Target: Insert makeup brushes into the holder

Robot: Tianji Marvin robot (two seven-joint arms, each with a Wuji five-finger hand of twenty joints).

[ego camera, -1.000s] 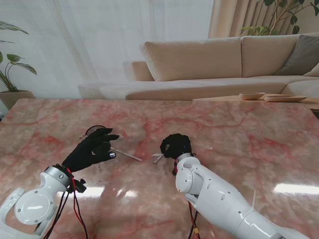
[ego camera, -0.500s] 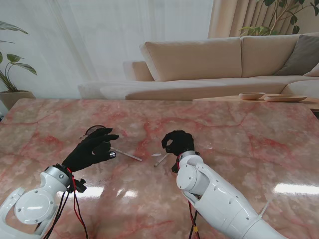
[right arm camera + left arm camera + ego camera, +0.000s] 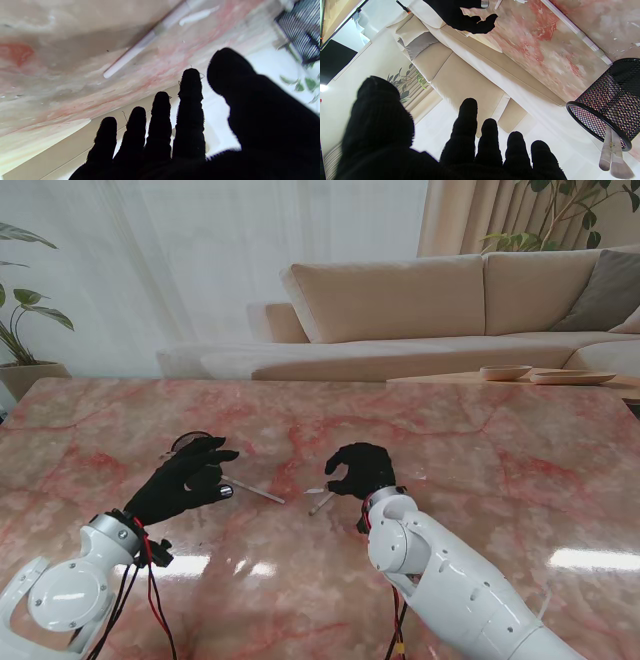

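A white makeup brush (image 3: pixel 321 501) lay flat on the marble desk (image 3: pixel 480 450), just left of the right robot hand (image 3: pixel 362 469), whose fingers were spread and empty. The black mesh holder (image 3: pixel 607 105), two brushes inside, stood beside the spread left robot hand (image 3: pixel 185 478).

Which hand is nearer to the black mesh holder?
Left. The left hand is right beside the mesh holder, which lies just beyond its fingers with two brushes already in it. The right hand is well off to the right, over a loose brush.
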